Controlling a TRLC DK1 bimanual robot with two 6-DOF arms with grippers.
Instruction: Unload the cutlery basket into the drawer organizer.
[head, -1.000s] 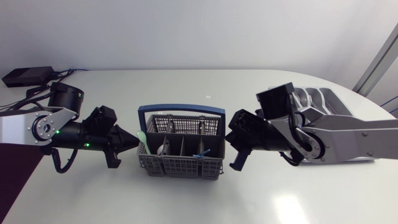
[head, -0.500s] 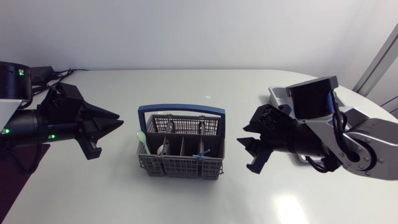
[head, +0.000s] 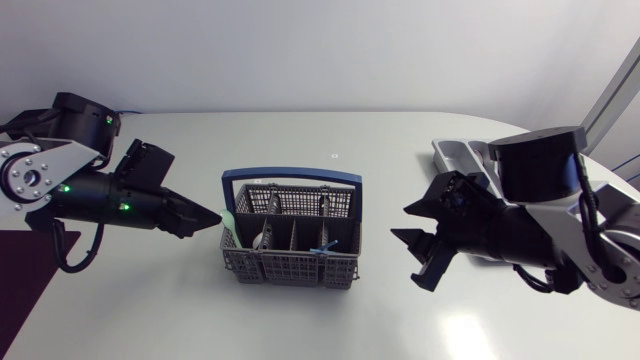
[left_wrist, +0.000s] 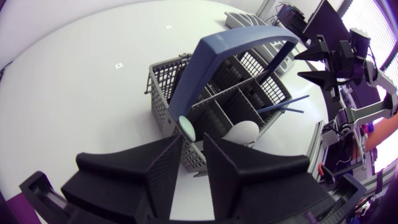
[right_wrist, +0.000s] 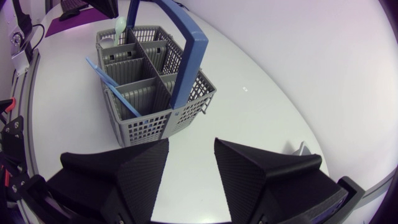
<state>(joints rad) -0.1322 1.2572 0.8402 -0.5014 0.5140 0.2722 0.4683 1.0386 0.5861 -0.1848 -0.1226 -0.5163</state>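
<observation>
Left gripper (head: 208, 214) sits at the table's left, pointed at the basket's left end. Its fingers are nearly together with only a narrow slot between them, and nothing is clamped. Pale green utensil (left_wrist: 186, 126): its tip is right at the fingertips, touching or just short, can't tell from either view. Its lower part is down in the basket, so the type is unclear. Cutlery basket (head: 290, 245) is mid-table between the two grippers. There's one, grey mesh plastic, upright, split into compartments, with a single blue handle (head: 290, 177) arching over it lengthwise. The compartment count is unclear because the handle covers part of the grid. I can tell three pieces apart in it: the green one at the left end, a white spoon (left_wrist: 242, 132) bowl-up in the same compartment, and a thin blue utensil (right_wrist: 115, 93) lying slanted across the front compartments with one end poking past the wall. Only the basket's own dividers stand in the back row under the handle. Right gripper (head: 402, 225) is right of the basket, apart from it and pointed at it, with fingers spread wide and holding nothing. Drawer organizer (head: 462, 156) is at the far right of the table (head: 330, 320). There's one, light grey. Only its left corner shows from above and the rest is hidden under the right arm (head: 535, 175), so its slots can't be counted.
</observation>
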